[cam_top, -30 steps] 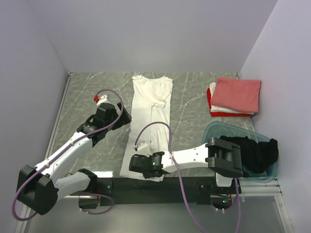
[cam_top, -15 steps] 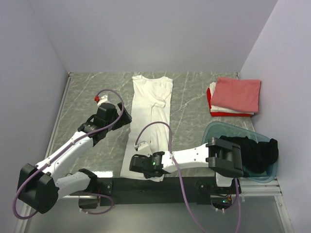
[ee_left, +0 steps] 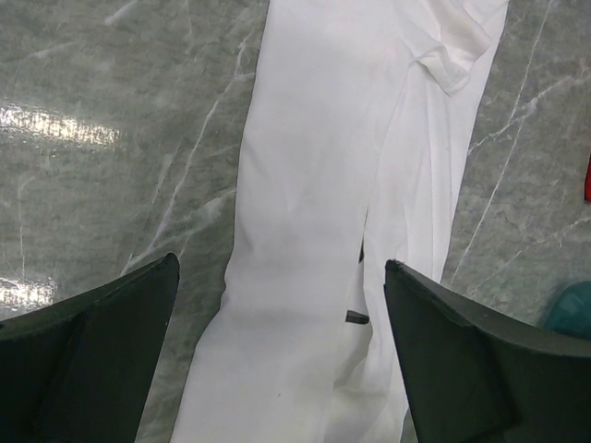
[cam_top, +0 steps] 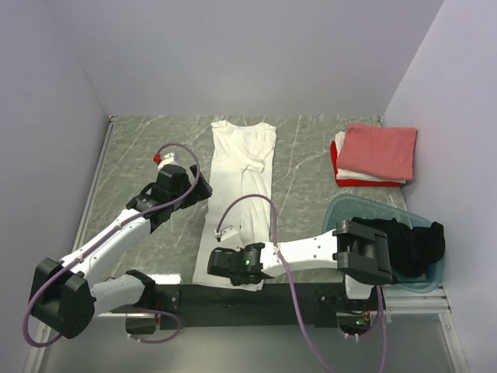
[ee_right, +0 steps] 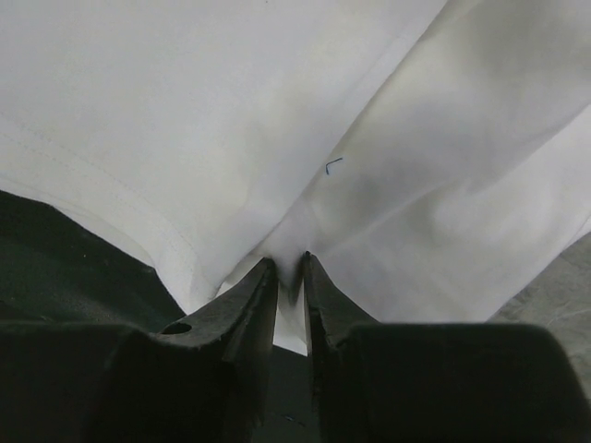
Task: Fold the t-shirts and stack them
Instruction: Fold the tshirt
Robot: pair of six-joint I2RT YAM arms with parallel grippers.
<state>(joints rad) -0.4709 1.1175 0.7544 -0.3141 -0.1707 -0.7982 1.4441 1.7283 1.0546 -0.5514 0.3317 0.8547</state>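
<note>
Right pincer (ee_right: 292, 263) pinches the near hem of the long white cloth t-shirt (cam_top: 242, 159), which stretches ahead of it on the grey marble counter (cam_top: 311, 155). Left pincer (ee_left: 279, 263) gapes wide above mid-strip. Best lift the hem evenly and carry it straight toward the collar.

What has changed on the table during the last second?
The right tool, pinching the near hem of the long white cloth t-shirt, stayed about where it was over the grey marble table. The open left tool, the stack of folded pink, white and red t-shirts and the black t-shirt stayed put.
</note>
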